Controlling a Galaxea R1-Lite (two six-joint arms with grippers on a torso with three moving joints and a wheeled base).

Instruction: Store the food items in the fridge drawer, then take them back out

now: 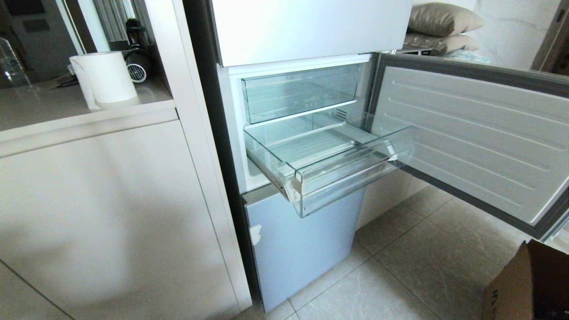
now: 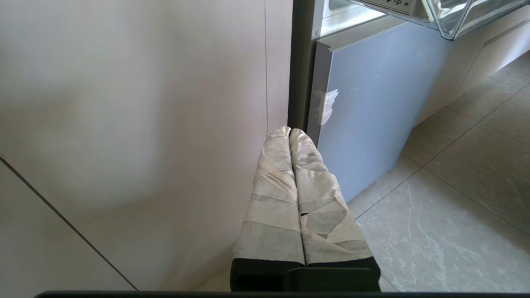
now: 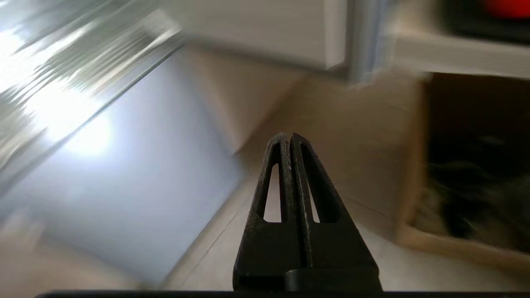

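Shallow clear plastic fridge drawer (image 1: 331, 164) is sitting pulled out, nothing in it; left gripper (image 2: 289, 131) and right gripper (image 3: 288, 135) both pressed together, holding nothing, well above the floor; food items not visible

Left gripper (image 2: 289, 131), taped fingers together, faces probably the fridge's lower door (image 2: 372, 103).

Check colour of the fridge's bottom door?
Pale blue-grey bottom door, clearest in the head view.
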